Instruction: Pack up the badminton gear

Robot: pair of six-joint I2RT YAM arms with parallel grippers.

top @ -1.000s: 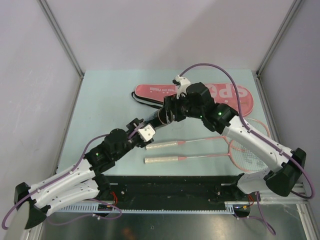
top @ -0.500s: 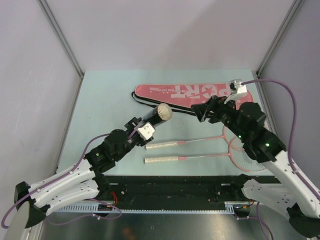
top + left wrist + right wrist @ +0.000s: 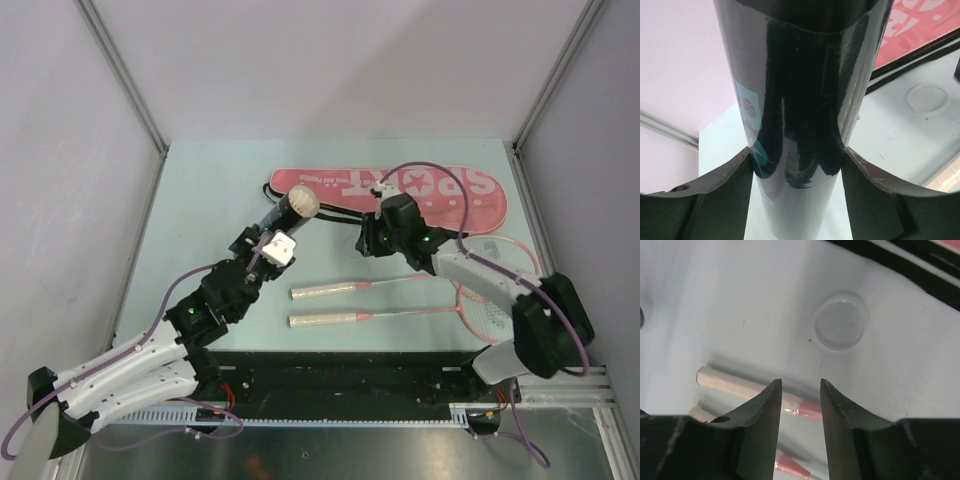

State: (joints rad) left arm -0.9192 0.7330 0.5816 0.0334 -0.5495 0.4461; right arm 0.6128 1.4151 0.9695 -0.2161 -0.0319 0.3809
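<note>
The black lettered tube [image 3: 285, 218] is held up at a slant off the table, its pale end [image 3: 301, 205] pointing toward the bag. My left gripper [image 3: 268, 243] is shut on it, and in the left wrist view the tube [image 3: 805, 100] fills the gap between both fingers. The long pink SPORT racket bag [image 3: 440, 190] lies flat at the back. Two pink rackets lie in front of it, white handles [image 3: 322, 291] to the left and heads [image 3: 495, 300] to the right. My right gripper [image 3: 801, 385] hovers low over the table with narrowed, open jaws holding nothing, just short of a clear round lid [image 3: 840, 324].
The bag's black strap [image 3: 290, 203] curls at its left end, near the tube. The clear lid [image 3: 926, 97] lies on the table between bag and racket handles [image 3: 730, 382]. Grey walls close in left, right and back.
My right arm left the tube's end, swung out right, then came back down over the table by the lid, jaws narrowing. My left arm shifted the tube slightly left and back.
</note>
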